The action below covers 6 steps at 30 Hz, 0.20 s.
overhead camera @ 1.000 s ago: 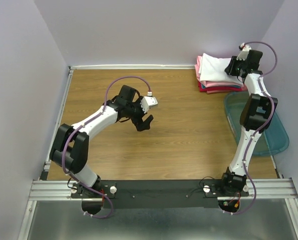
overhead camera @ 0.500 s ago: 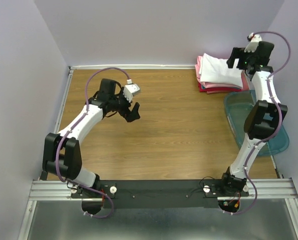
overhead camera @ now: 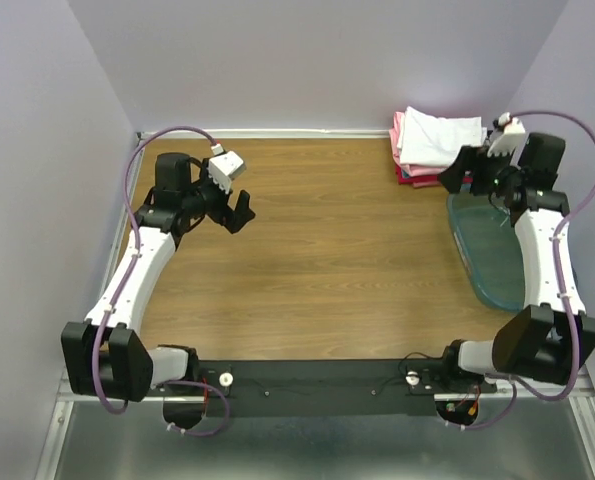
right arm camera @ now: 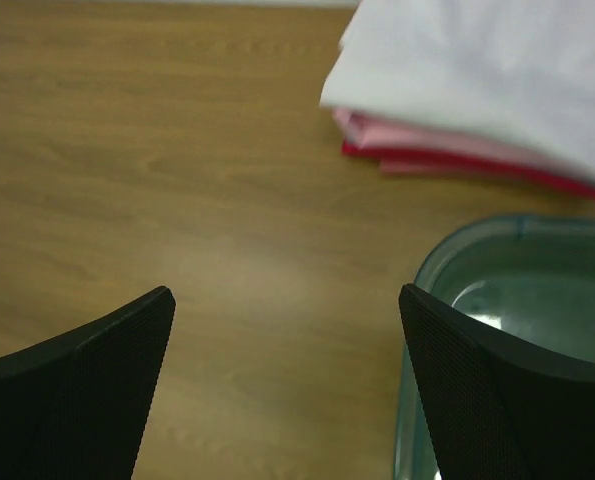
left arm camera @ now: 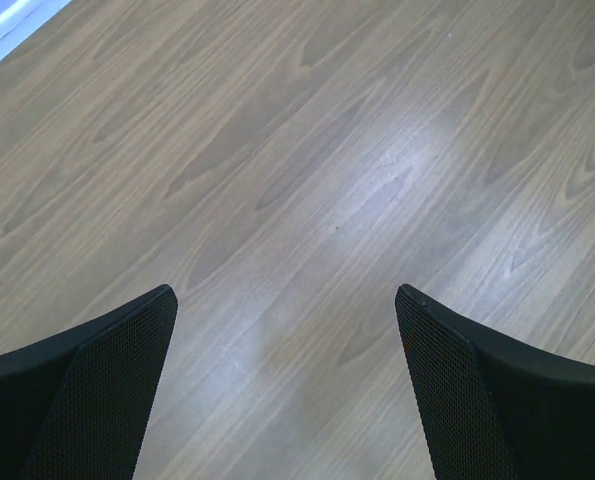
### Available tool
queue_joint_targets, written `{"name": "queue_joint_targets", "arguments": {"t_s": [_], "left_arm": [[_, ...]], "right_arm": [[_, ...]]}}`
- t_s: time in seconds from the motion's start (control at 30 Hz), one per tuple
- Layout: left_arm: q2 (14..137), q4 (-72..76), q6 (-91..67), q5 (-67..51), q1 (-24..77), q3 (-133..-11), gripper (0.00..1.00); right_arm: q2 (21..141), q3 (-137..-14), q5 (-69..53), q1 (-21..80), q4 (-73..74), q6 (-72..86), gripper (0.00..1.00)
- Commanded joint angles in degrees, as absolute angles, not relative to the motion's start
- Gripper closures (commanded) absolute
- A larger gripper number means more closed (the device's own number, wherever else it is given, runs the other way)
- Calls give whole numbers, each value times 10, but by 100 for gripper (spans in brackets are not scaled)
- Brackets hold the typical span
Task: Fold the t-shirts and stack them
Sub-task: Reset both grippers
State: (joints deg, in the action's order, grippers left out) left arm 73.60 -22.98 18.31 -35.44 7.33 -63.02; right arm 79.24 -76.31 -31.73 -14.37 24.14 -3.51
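A stack of folded t-shirts [overhead camera: 432,148] lies at the back right of the wooden table, white on top of pink and red ones. In the right wrist view the stack [right arm camera: 487,80] fills the upper right. My right gripper [overhead camera: 458,172] hovers just in front of the stack, apart from it, open and empty [right arm camera: 286,292]. Far off at the back left, my left gripper [overhead camera: 239,210] hangs over bare wood. It is also open with nothing between its fingers [left arm camera: 285,295].
A translucent teal bin [overhead camera: 465,255] stands along the right edge, just in front of the stack; its rim [right arm camera: 447,250] lies under my right finger. Lilac walls close in the table at the back and both sides.
The right gripper opened and drew back from the stack toward the bin, and the white shirt stays on top. The left arm swung away to the back left.
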Motion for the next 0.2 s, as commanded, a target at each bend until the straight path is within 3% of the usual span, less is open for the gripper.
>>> {"name": "queue_joint_targets", "arguments": {"t_s": [0.0,0.17], "left_arm": [[684,-243,171,-331,69,-595,2],[634,-236,149,-307,69,-555,2]], "right_arm": [[728,-660,-362,-146,329,-49,0],[642,-592,-356,-146,366,-72,0]]}}
